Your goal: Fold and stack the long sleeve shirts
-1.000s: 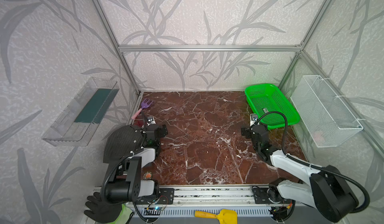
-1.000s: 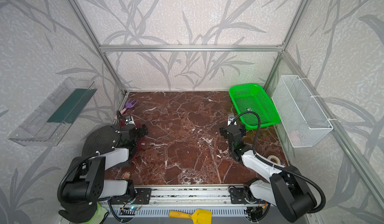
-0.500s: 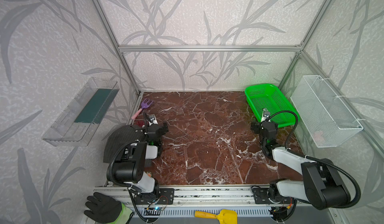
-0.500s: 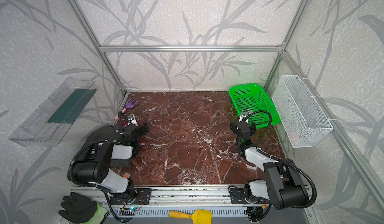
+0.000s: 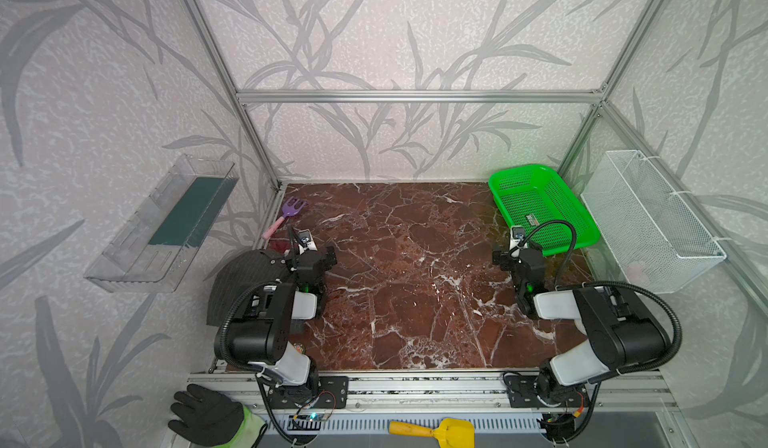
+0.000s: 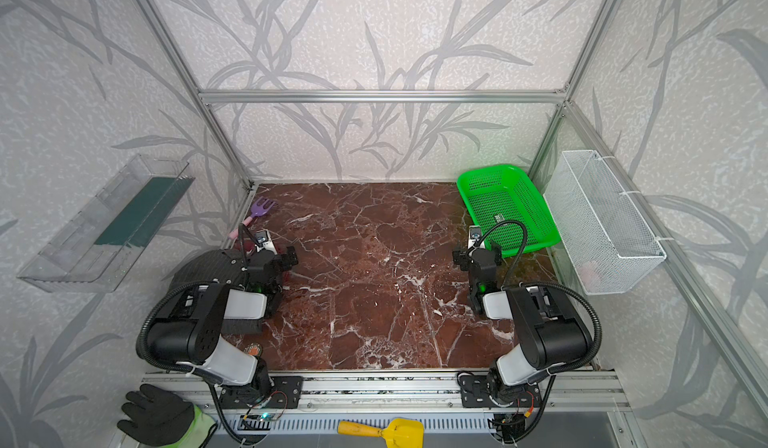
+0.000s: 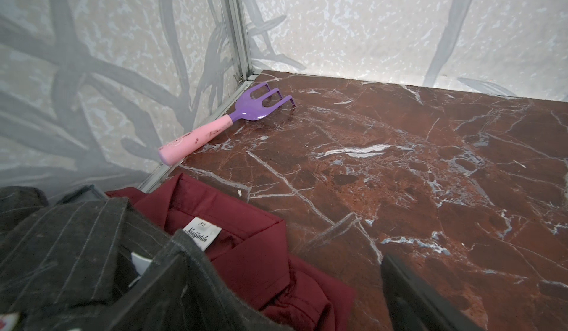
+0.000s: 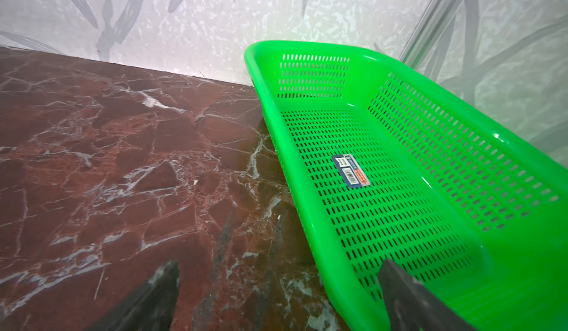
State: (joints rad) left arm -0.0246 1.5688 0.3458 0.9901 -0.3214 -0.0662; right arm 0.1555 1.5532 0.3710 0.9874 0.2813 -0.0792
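Left wrist view: the pinstriped shirt (image 7: 76,252) lies folded on top of the dark red shirt (image 7: 246,231), collars showing. The pile sits just beside the pink handle end of the purple rake (image 7: 246,111), away from its tines. A grey sliver (image 7: 81,191) peeks out at the pile's edge; whether it is the grey shirt I cannot tell. The left gripper (image 5: 313,256) hovers over the pile, near the rake, jaws spread wide and apparently clamping nothing, though one finger is hidden. The right gripper (image 8: 279,265), well apart from the rake across the table (image 5: 415,300), has jaws wide and empty. No shirt lies spread out, so folding and stacking look finished, or nearly.
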